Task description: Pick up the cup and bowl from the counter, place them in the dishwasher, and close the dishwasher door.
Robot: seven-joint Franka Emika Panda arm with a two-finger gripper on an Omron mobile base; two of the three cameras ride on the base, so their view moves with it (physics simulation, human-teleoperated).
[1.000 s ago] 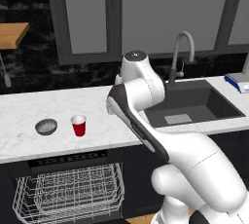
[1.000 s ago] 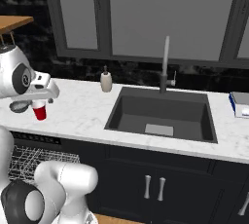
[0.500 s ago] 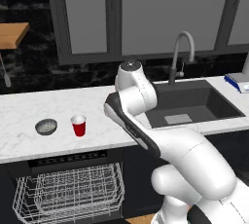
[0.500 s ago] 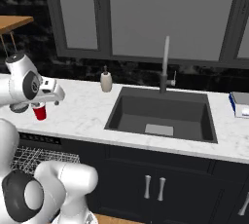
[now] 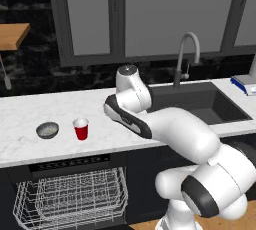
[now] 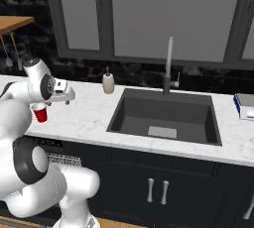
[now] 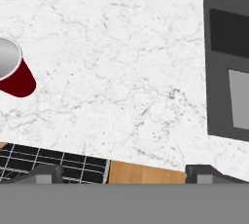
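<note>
Cup (image 5: 80,128) stands upright on the counter (image 5: 30,114), w/ the bowl (image 5: 47,130) just beside it, not touching. Both sit above the dishwasher (image 5: 70,164), which is open, its white wire rack (image 5: 70,201) pulled out and bare. So nothing is packed yet; I think this is step 1, reaching for the cup.

Gripper (image 7: 124,172) is spread wide and holds nothing. In the hand view its two tips show at the bottom, past the counter's front edge, and the red cup is off to the left edge, well apart from the tips. The sink (image 7: 228,62) is on the other side.

Next move, I guess: slide the hand over to the cup, go down so one tip is on each side, then squeeze softly. The cup is light and may tip over or bump the bowl.

No words, brand or label can be read on anything.
</note>
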